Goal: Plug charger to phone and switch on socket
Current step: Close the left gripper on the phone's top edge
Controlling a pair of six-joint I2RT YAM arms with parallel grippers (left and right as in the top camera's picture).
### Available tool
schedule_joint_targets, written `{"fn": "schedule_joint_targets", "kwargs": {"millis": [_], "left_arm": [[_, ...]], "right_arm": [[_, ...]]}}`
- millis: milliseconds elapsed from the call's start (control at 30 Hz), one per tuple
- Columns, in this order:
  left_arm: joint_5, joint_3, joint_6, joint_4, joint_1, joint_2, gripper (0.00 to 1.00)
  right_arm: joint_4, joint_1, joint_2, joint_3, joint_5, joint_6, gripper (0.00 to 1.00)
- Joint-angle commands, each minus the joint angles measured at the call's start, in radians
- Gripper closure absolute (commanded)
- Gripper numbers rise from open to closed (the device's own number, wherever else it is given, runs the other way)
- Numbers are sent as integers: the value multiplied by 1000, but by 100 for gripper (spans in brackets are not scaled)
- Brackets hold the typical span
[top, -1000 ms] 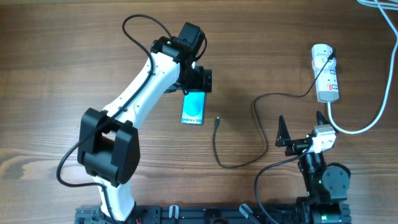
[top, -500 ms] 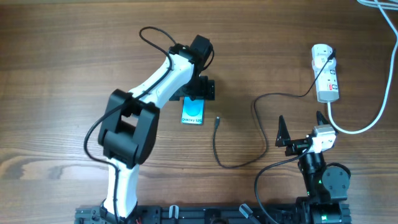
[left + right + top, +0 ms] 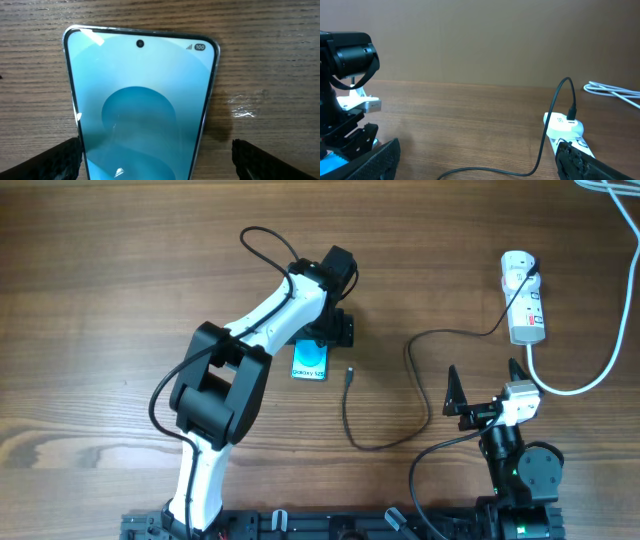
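Observation:
The phone point(image 3: 311, 363) lies flat on the wooden table with its cyan-teal screen up. It fills the left wrist view point(image 3: 140, 110). My left gripper point(image 3: 328, 332) is open above the phone's far end, and its fingers point(image 3: 155, 160) stand on either side of the phone with gaps. The charger, a thin black cable point(image 3: 410, 395), loops from the socket to its plug tip point(image 3: 349, 376), which lies just right of the phone. The socket point(image 3: 523, 298) is a white power strip at the far right, also in the right wrist view point(image 3: 565, 127). My right gripper point(image 3: 485, 390) is open and empty, raised near its base.
A thick white lead point(image 3: 600, 360) runs from the socket along the right edge of the table. The right arm's base point(image 3: 520, 470) stands at the front right, the left arm's base point(image 3: 190, 500) at the front left.
My left arm has lowered its gripper over the phone's far end. The right arm, the cable and the socket have not moved.

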Motion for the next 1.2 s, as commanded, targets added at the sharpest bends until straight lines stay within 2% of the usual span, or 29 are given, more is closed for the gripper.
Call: {"fn": "schedule_joint_targets", "kwargs": {"millis": [0,200,367,900,1033,1167], "left_arm": [[-35,-3,-17,-5,6,26,0],[-34,-3,-10,-5,14,26,0],[24,-4,-10,-4,37,26,0],[36,-5,17,-12,41,93,1],[60,-5,17,-20,41,93,14],[74,-5,17,-23,41,93,22]], "right_arm": [[3,3,-5,0,13,-17,0],[3,3,-5,0,13,-17,0],[3,3,-5,0,13,-16,0],[3,3,-5,0,13,-17,0],[3,3,-5,0,13,-16,0],[3,3,-5,0,13,-17,0]]}}
